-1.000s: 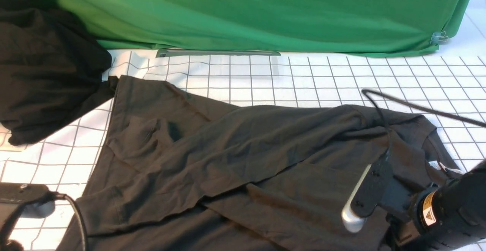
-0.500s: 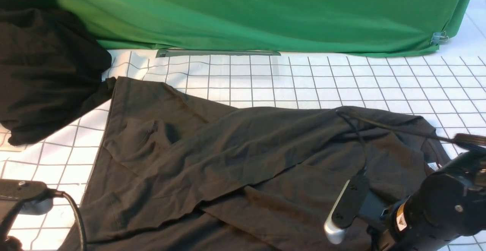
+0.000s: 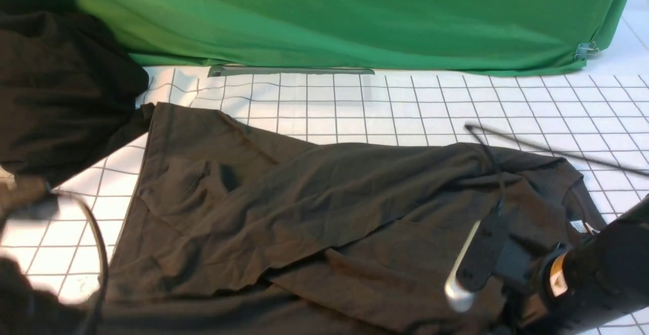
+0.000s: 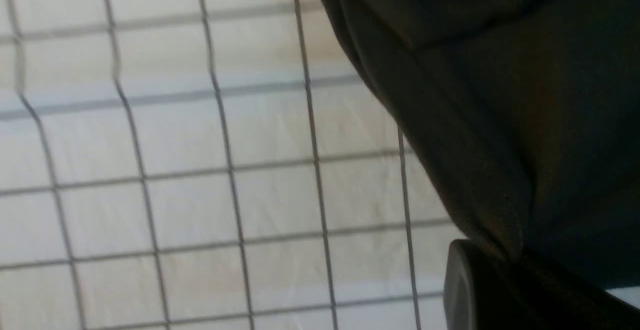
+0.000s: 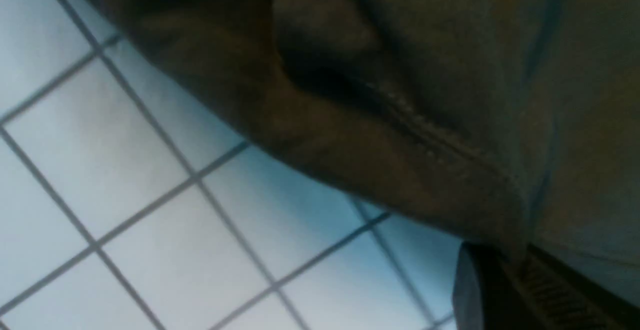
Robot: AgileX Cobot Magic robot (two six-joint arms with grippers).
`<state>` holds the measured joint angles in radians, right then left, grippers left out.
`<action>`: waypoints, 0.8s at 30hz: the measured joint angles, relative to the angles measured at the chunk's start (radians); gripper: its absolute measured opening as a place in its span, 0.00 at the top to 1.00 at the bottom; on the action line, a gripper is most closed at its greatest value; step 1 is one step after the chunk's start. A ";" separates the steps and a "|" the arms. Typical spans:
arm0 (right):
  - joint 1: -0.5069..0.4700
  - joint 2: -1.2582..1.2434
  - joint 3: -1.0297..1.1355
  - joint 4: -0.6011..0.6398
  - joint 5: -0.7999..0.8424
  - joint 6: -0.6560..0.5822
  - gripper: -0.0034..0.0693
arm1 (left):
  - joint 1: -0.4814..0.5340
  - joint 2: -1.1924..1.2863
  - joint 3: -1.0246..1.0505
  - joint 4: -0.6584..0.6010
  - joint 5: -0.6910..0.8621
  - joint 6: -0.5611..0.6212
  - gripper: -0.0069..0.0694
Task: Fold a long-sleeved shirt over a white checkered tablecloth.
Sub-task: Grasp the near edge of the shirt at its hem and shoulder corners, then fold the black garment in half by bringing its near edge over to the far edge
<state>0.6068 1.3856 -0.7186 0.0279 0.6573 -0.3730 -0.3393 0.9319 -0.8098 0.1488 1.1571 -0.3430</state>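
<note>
long-sleeved shirt [image 3: 324,198] runs left-to-right across the frame; left claw [image 4: 505,265] pinching its lower-left edge, right claw [image 5: 520,257] pinching the lower-right end.

Nothing reads clearly: the white neck label [image 3: 578,225] on the shirt [image 3: 329,198] and the orange sticker [image 3: 557,280] on the right arm [image 3: 608,269] are blurred.

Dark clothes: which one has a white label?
The brownish shirt spread across the middle; its label sits at the collar, on the right. The blacker heap at the far left shows none.
</note>
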 joint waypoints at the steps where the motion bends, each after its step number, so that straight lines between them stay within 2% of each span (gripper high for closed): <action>1: 0.000 -0.005 -0.009 -0.002 0.002 0.003 0.93 | 0.000 0.004 -0.008 0.007 0.000 -0.005 0.88; 4: -0.022 -0.017 -0.105 -0.028 0.030 0.031 0.94 | 0.026 0.098 -0.144 0.059 -0.017 -0.013 0.88; 11: -0.109 0.056 -0.332 -0.028 0.057 0.011 0.94 | 0.177 0.391 -0.411 0.011 -0.109 0.072 0.88; 14: -0.165 0.189 -0.472 -0.028 0.083 -0.012 0.94 | 0.274 0.601 -0.611 -0.060 -0.158 0.153 0.88; 20: -0.208 0.374 -0.639 -0.028 0.094 -0.014 0.94 | 0.316 0.863 -0.846 -0.107 -0.167 0.170 0.88; 24: -0.232 0.545 -0.814 -0.028 0.107 -0.014 0.94 | 0.332 1.101 -1.079 -0.107 -0.112 0.172 0.88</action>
<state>0.3744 1.9304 -1.5326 0.0000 0.7647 -0.3873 -0.0074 2.0329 -1.8885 0.0423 1.0452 -0.1708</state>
